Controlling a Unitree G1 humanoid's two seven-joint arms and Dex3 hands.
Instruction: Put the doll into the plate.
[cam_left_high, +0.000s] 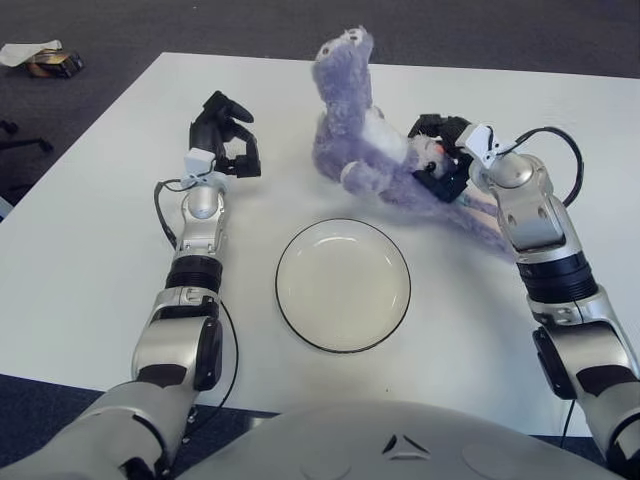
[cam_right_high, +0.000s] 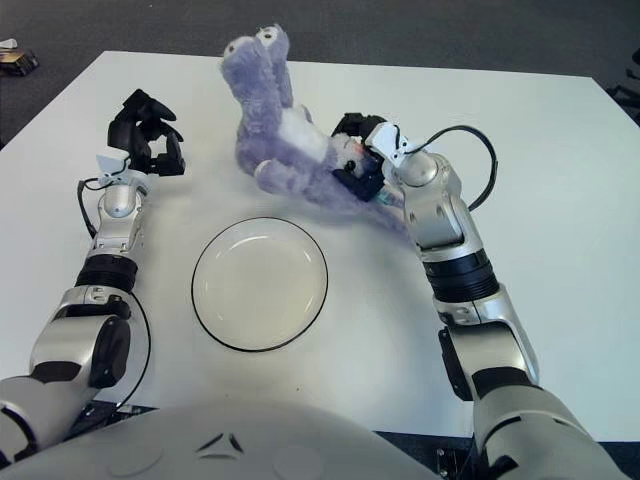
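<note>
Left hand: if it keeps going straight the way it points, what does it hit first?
Probably nothing: the left hand points up the white table toward its far edge, left of the doll held by the right hand. Depth unclear.

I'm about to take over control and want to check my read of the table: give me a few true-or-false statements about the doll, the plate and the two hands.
1. The right hand grasps the purple doll. True.
2. The doll lies inside the plate. False: it is on the table beyond the plate's far rim, and the plate holds nothing.
3. The left hand holds the doll's head. False: it shows to the left of the doll, apart from it, fingers curled on nothing.
4. The plate sits between the two forearms, nearer the robot than the doll. True.
5. The plate has a dark rim. True.
</note>
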